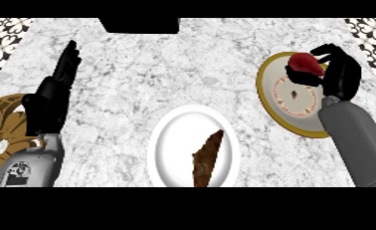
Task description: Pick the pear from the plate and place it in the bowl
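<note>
Holding pear (305,63) over plate (273,105), rt hand (339,72).

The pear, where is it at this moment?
In the head view the red pear is at the upper right, over the far edge of the gold-rimmed plate, with the right hand curled round it.

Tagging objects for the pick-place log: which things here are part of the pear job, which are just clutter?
Job:
- pear, red, in the right hand
- plate, gold-rimmed, at the right
- bowl, white, centre front, with a brown piece inside

Not involved:
- left hand, open, resting at the left
- brown patterned dish at the left edge
- black block at the counter's far edge
</note>
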Tool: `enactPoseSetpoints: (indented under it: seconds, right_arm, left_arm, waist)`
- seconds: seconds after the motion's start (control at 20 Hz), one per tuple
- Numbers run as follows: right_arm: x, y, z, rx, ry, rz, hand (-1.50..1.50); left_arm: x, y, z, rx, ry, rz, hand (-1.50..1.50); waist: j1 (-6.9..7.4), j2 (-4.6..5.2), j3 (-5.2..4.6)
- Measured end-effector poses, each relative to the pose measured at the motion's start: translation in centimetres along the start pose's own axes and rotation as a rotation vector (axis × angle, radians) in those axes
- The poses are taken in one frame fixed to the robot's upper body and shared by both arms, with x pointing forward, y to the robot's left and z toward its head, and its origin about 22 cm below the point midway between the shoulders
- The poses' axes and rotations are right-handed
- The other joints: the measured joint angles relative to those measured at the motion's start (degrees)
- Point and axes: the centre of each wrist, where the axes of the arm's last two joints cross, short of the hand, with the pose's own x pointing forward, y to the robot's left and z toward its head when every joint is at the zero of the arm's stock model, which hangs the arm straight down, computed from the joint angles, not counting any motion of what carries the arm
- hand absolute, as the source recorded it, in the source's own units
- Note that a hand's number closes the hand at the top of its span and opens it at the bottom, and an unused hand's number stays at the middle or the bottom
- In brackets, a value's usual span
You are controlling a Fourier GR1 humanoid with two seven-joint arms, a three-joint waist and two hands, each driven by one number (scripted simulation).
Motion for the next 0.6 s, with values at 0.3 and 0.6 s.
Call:
enactPoseSetpoints:
  seconds: [0.3,0.6]
  right_arm:
    - [-2.2,0.8,-1.0,0.116,0.010,-0.140,-1.50]
    - [-3.4,1.0,-1.9,0.102,-0.035,-0.307,-1.50]
  left_arm:
    - [0.1,-0.7,-0.5,0.000,-0.003,0.008,0.00]
    - [-0.1,-0.5,-0.9,0.001,-0.003,0.008,0.00]
  waist:
    - [0.09,0.20,0.04]
    - [0.03,0.13,0.02]
